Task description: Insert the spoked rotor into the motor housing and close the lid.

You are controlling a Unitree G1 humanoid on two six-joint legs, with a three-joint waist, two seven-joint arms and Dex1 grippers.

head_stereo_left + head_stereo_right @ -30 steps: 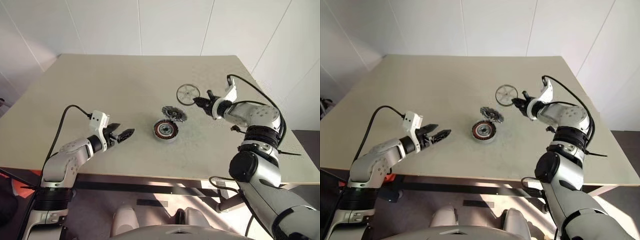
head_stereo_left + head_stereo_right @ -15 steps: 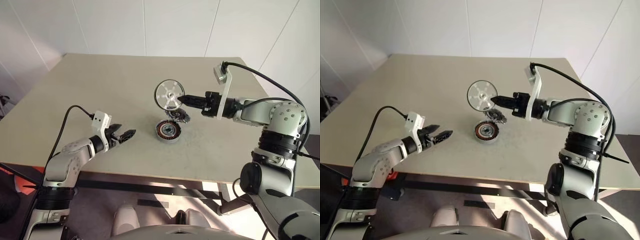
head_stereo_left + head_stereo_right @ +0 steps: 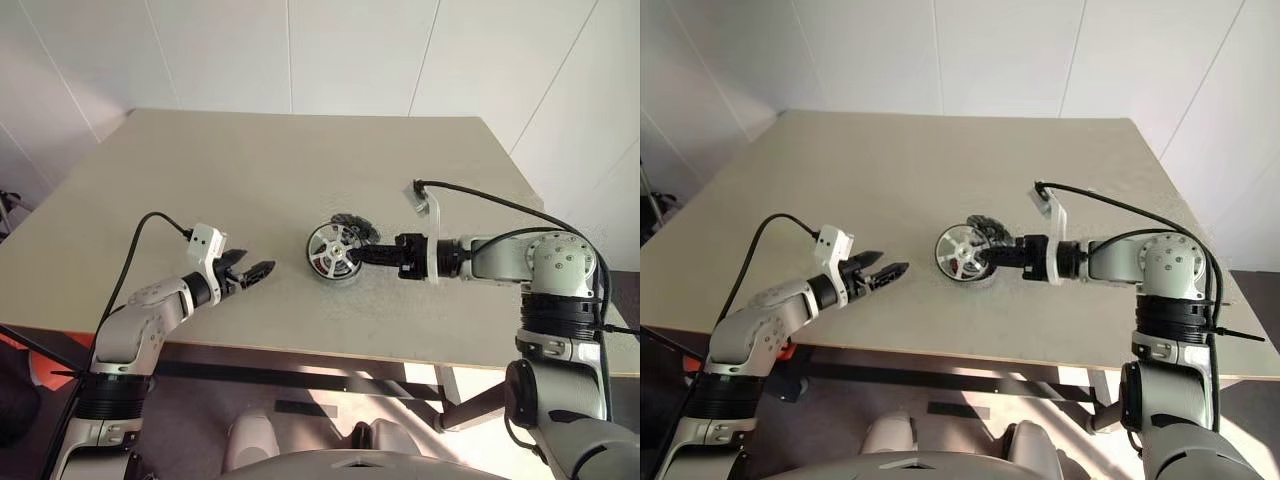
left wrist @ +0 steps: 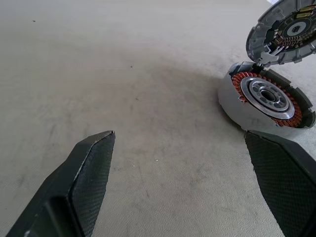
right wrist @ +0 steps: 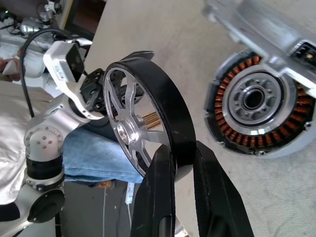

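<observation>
Right wrist view, one spoked rotor point(image 5: 143, 128) pinched in right claw point(image 5: 182, 163), one motor housing point(image 5: 254, 106), left claw point(image 3: 252, 271) spread.

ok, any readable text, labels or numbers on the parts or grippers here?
None readable.
Rotor: no markings.
Housing: none on body or windings.
Lid: small gold and dark parts inside, any print too small to read.
Table: blank.
</observation>
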